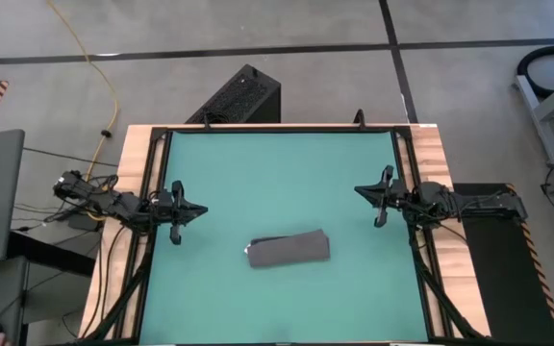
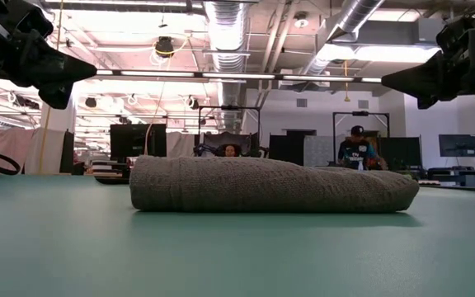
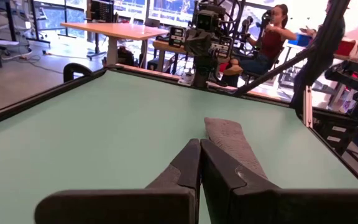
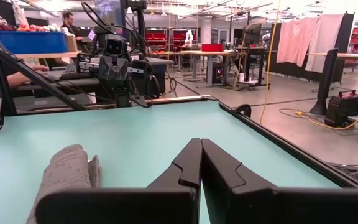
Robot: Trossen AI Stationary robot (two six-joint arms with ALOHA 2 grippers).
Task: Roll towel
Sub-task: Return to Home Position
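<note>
The dark charcoal-grey towel (image 1: 289, 249) lies rolled up on the green mat (image 1: 277, 173), near the mat's middle, a small white tag at its left end. It also shows in the low view (image 2: 270, 185), the left wrist view (image 3: 235, 146) and the right wrist view (image 4: 64, 174). My left gripper (image 1: 203, 210) is shut and empty, raised above the mat's left side. My right gripper (image 1: 358, 190) is shut and empty, raised above the mat's right side. Both are well clear of the towel.
A black frame (image 1: 282, 128) runs around the mat. A black box (image 1: 239, 96) stands beyond the table's far edge. People sit at desks in the room behind (image 2: 355, 148). Bare mat lies on all sides of the towel.
</note>
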